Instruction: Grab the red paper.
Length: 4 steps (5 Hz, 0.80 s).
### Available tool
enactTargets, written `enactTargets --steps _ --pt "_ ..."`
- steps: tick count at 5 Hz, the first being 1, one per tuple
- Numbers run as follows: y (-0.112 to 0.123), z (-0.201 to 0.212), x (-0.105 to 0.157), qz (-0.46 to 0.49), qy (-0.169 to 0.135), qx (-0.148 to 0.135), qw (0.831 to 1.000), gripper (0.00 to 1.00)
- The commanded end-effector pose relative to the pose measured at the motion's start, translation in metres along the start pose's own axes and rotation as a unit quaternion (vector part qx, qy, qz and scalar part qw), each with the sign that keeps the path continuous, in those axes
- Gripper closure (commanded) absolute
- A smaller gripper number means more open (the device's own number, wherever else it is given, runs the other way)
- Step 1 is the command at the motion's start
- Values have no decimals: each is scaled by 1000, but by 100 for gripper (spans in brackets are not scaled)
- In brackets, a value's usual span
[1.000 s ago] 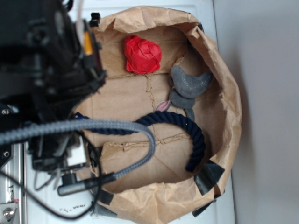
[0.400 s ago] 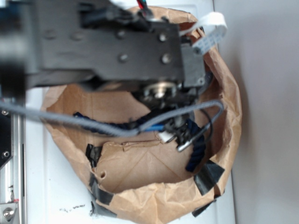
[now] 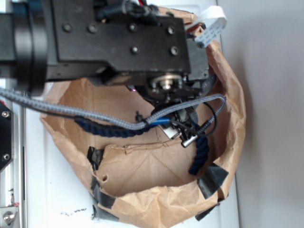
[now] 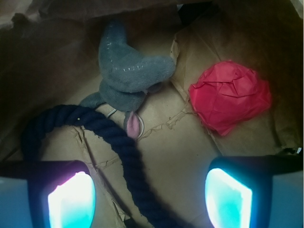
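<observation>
In the wrist view, the pincer (image 4: 149, 199) hangs released, its two glowing pads at the bottom corners with a wide gap between them and nothing held. Nearest, between those pads, the dark blue rope (image 4: 121, 152) runs up from the bottom edge, then curves left and back down in an arch. Just beyond the rope's bend lies the grey toy (image 4: 128, 78), its small pink part touching or just beside the rope. The red paper (image 4: 231, 97) sits farther back and to the right, on the creased brown floor of the paper bag (image 4: 190, 156), apart from the toy and clear of the rope. It is a crumpled, faceted lump, slightly wider than tall, with its long axis tilting down toward the left; it has no clear front or point. Nothing lies on it or directly before it; the rope is the nearest thing under the pincer. The bag's shadowed walls rise behind everything.

In the exterior view, the black arm (image 3: 118, 42) covers the upper part of the bag (image 3: 156, 199), hiding the red paper and the toy. Only parts of the rope (image 3: 199, 152) show, beneath a grey cable (image 3: 71, 111). The bag stands on a white bench (image 3: 52, 190).
</observation>
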<state>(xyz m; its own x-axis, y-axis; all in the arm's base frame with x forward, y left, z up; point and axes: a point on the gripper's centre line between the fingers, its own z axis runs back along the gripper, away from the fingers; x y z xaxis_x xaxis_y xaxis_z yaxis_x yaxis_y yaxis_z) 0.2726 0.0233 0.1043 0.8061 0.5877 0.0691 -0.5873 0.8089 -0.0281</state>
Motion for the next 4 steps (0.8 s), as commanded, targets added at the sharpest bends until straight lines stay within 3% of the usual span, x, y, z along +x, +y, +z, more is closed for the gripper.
enactTargets --steps 1,2,4 --pt "18 -25 20 113 -81 -38 990 0" --pt "24 -25 19 131 -91 -37 986 0" --pt "55 -4 33 181 -57 -18 982 0"
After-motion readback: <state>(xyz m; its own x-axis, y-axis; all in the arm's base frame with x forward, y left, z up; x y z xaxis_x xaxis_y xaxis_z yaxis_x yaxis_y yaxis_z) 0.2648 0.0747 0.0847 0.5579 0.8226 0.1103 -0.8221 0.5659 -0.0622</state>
